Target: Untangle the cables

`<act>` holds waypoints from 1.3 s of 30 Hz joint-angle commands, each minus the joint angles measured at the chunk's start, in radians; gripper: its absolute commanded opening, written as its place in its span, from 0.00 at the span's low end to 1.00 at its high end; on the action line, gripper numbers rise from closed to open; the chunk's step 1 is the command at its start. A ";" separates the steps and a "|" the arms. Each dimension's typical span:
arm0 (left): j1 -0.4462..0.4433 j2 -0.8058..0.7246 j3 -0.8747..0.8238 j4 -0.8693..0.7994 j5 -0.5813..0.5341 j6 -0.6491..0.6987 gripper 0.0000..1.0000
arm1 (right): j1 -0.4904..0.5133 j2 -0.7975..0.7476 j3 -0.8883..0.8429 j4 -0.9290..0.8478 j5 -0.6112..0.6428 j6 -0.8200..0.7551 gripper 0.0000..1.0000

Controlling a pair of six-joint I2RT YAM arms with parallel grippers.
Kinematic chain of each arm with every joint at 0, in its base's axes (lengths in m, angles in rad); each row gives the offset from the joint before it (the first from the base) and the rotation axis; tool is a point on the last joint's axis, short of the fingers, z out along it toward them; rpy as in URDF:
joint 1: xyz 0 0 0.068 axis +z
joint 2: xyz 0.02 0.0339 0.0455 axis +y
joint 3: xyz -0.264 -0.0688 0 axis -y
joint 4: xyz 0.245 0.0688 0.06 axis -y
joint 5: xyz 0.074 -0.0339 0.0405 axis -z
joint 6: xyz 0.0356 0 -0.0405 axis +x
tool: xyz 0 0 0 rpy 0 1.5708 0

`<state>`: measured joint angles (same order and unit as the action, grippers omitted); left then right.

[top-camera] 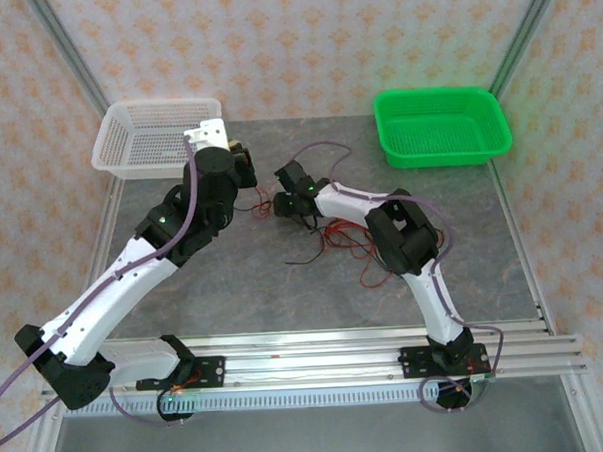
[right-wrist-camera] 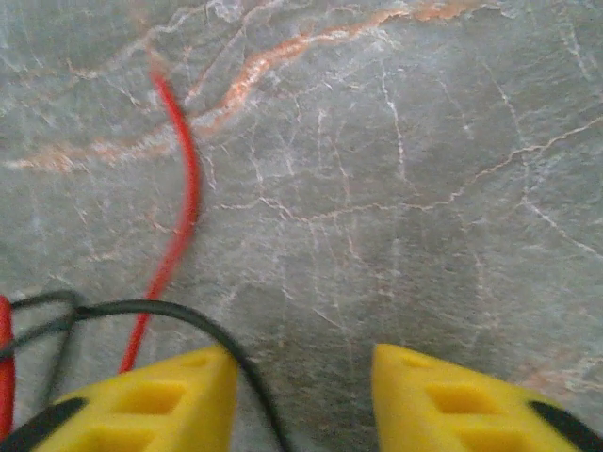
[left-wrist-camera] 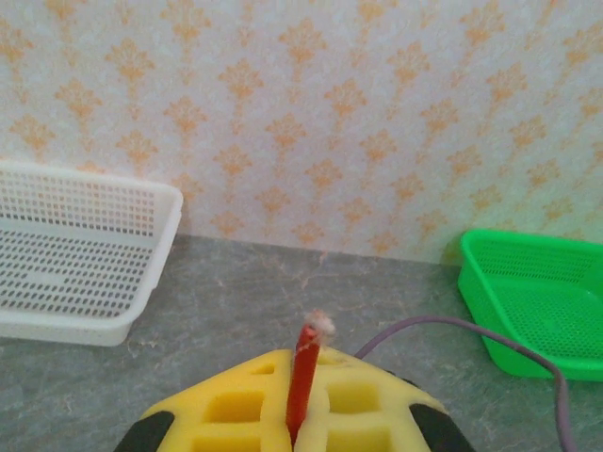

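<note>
Top view: the cables (top-camera: 334, 237) sprawl on the grey surface (top-camera: 285, 297) between the arms, just beside the right tool (top-camera: 282, 178).

Left wrist: the left tool (left-wrist-camera: 298, 363) is clenched on one red strand (left-wrist-camera: 303, 377) — it stands up between the pads.

Right wrist: the right tool's fingers stand apart, released — a black strand (right-wrist-camera: 160, 308) curves past one of them.

ahead of my right gripper (right-wrist-camera: 303, 363) the table (right-wrist-camera: 424, 188) lies bare to the front and right. to the left a red wire (right-wrist-camera: 187, 198) runs along the way, and a black wire (right-wrist-camera: 160, 308) crosses one fingertip. my left gripper (top-camera: 247, 170) is raised high above it, leaving a wide gap. the white basket (top-camera: 158, 137) blocks the far left corner, the green basket (top-camera: 442, 125) the far right, with open table between. the cables (top-camera: 337, 239) sprawl beside my right forearm.
</note>
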<state>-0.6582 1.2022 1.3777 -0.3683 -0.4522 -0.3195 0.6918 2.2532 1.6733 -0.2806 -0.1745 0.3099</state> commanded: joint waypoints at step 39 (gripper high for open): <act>0.138 0.115 0.555 0.331 -0.382 0.734 0.00 | -0.064 -0.285 -0.448 0.083 0.141 0.173 0.29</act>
<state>-0.5503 1.2968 1.8889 -0.0837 -0.8753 0.3763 0.6380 2.0182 1.2606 -0.1028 -0.0696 0.4866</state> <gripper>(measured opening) 0.042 0.266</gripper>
